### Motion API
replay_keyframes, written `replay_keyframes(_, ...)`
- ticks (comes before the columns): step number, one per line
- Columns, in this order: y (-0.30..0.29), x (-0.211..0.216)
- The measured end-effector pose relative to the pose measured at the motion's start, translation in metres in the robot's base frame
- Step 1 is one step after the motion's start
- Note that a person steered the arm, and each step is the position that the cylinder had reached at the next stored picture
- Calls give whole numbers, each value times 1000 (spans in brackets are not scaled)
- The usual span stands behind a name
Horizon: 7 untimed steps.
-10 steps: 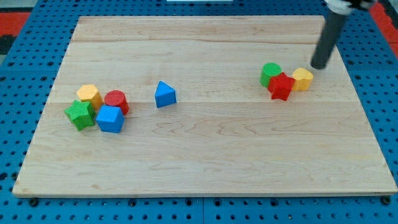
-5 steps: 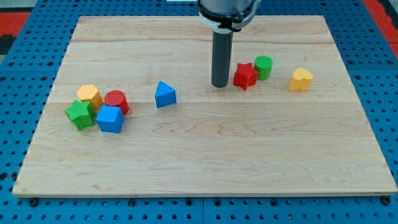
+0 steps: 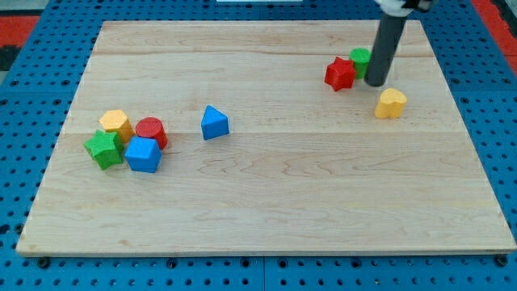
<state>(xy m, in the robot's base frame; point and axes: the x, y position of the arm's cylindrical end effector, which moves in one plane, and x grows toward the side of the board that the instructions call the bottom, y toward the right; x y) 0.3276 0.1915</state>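
My tip (image 3: pixel 376 82) rests on the board at the view's upper right, right against the green cylinder (image 3: pixel 360 60), which the rod partly hides. A red star block (image 3: pixel 340 73) lies just to the left of the green one, touching it or nearly so. The yellow block (image 3: pixel 391 103) sits a little below and to the right of my tip, apart from it. A blue triangular block (image 3: pixel 214 123) stands alone left of the board's middle.
At the view's left a cluster holds a yellow hexagon (image 3: pixel 116 123), a red cylinder (image 3: pixel 151 131), a green star block (image 3: pixel 103 149) and a blue cube (image 3: pixel 143 154). The wooden board (image 3: pixel 266 202) lies on a blue pegboard.
The rod swung from left of the red star to the right of the green cylinder. Red star and green cylinder moved up and to the right. The yellow block stayed.
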Motion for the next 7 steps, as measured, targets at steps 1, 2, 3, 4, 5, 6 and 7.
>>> replay_keyframes(1,4,-40)
replay_keyframes(2,-38,-32)
replay_keyframes(3,-100,-9)
replay_keyframes(4,-108,25)
replay_keyframes(5,-93,21)
replay_keyframes(6,-70,33)
replay_keyframes(7,-102,65)
